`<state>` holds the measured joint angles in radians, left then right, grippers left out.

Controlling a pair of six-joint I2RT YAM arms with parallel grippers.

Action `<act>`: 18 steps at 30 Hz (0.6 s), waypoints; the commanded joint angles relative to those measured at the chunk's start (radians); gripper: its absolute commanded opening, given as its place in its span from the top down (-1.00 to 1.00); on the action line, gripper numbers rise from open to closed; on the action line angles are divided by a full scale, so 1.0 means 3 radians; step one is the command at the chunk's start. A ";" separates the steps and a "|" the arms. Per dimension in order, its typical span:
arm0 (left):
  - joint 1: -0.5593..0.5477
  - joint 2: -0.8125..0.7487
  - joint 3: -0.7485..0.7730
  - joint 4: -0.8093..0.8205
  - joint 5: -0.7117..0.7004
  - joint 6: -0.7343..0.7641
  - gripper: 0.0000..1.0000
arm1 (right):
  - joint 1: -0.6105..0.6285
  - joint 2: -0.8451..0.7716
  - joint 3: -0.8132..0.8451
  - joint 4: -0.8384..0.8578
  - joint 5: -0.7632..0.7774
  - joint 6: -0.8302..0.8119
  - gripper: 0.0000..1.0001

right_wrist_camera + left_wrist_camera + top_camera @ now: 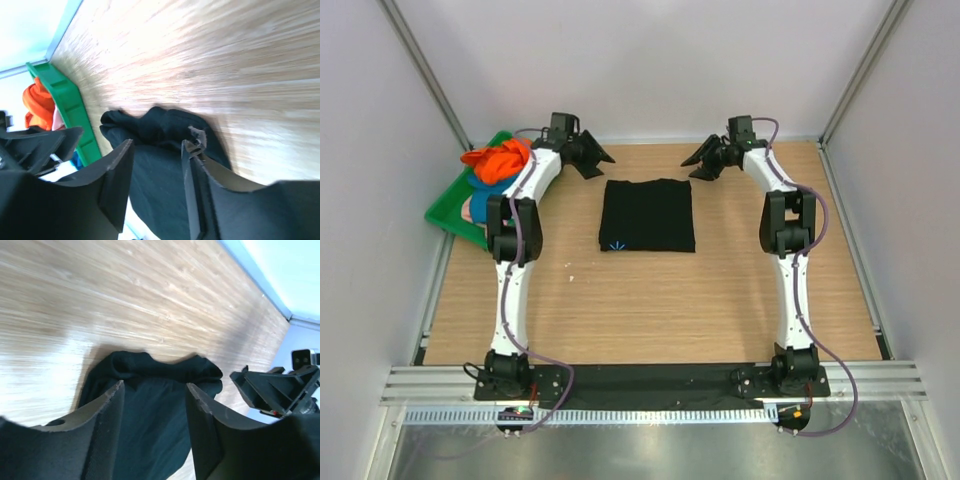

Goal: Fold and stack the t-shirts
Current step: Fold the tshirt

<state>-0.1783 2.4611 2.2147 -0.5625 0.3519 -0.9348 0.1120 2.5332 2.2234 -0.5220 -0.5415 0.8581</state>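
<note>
Left gripper (582, 152) and right gripper (708, 160) hover spread beside the far corners of the folded black shirt (648, 215) on the table (650, 300); an orange shirt (498, 160) lies in the tray (445, 212). Left wrist: fingers (100, 415) apart above the black shirt's bunched edge. Right wrist: likewise, tray beyond.

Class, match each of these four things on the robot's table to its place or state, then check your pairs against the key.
1. folded black cloth t-shirt
2. crumpled orange cloth t-shirt
3. green plastic tray
4. right gripper

A. at the wooden table's far-left edge
B. open, empty, near the black shirt's far right corner
C. flat in the table's middle
D. heaped in the tray

Pairs: 1-C, 2-D, 3-A, 4-B
</note>
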 commanded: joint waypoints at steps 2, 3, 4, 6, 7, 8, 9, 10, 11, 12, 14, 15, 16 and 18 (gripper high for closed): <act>0.0022 -0.0492 0.0012 0.0009 -0.0196 0.0298 -0.08 | -0.0061 -0.0334 0.0300 -0.0253 0.0215 -0.0308 -0.01; 0.0022 -0.0675 -0.0095 0.0004 -0.0196 0.0364 -0.09 | -0.0061 -0.0425 0.0259 -0.0320 0.0210 -0.0405 -0.01; 0.0027 -0.0758 -0.0197 0.0009 -0.0186 0.0401 -0.08 | -0.0061 -0.0477 0.0218 -0.0442 0.0159 -0.0472 -0.01; 0.0012 -0.0967 -0.0529 0.0019 -0.0033 0.0447 -0.02 | -0.0046 -0.0665 -0.0092 -0.0438 0.0016 -0.0554 -0.01; 0.0001 -0.1019 -0.0642 0.0034 0.0048 0.0457 0.00 | -0.0041 -0.0743 -0.0241 -0.0382 -0.0061 -0.0580 -0.01; -0.0019 -0.1085 -0.0881 0.0054 0.0130 0.0472 0.09 | -0.0021 -0.0824 -0.0400 -0.0321 -0.0107 -0.0610 -0.01; -0.0039 -0.1132 -0.0995 0.0125 0.0293 0.0493 0.13 | 0.0015 -0.0916 -0.0700 -0.0260 -0.0133 -0.0666 0.00; -0.0100 -0.1213 -0.1127 0.0162 0.0355 0.0513 0.18 | 0.0041 -0.1059 -0.0829 -0.0188 -0.0153 -0.0692 0.04; -0.0136 -0.1249 -0.1235 0.0187 0.0391 0.0529 0.29 | 0.0066 -0.1116 -0.0942 -0.0152 -0.0209 -0.0708 0.06; -0.0167 -0.1275 -0.1428 0.0208 0.0432 0.0584 0.34 | 0.0127 -0.1162 -0.1141 -0.0091 -0.0270 -0.0728 0.09; -0.0264 -0.1336 -0.1593 0.0223 0.0463 0.0595 0.45 | 0.0184 -0.1209 -0.1295 -0.0111 -0.0337 -0.0769 0.19; -0.0295 -0.1337 -0.1726 0.0228 0.0468 0.0575 0.50 | 0.0209 -0.1209 -0.1347 -0.0136 -0.0358 -0.0830 0.21; -0.0331 -0.1342 -0.1783 0.0223 0.0408 0.0565 0.55 | 0.0255 -0.1199 -0.1398 -0.0162 -0.0378 -0.0851 0.27; -0.0336 -0.1291 -0.1844 0.0132 0.0331 0.0559 0.61 | 0.0291 -0.1173 -0.1526 -0.0238 -0.0348 -0.0907 0.36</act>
<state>-0.2691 2.0758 1.6897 -0.5156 0.4351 -0.7883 0.1749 2.2055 1.8156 -0.5789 -0.6106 0.6434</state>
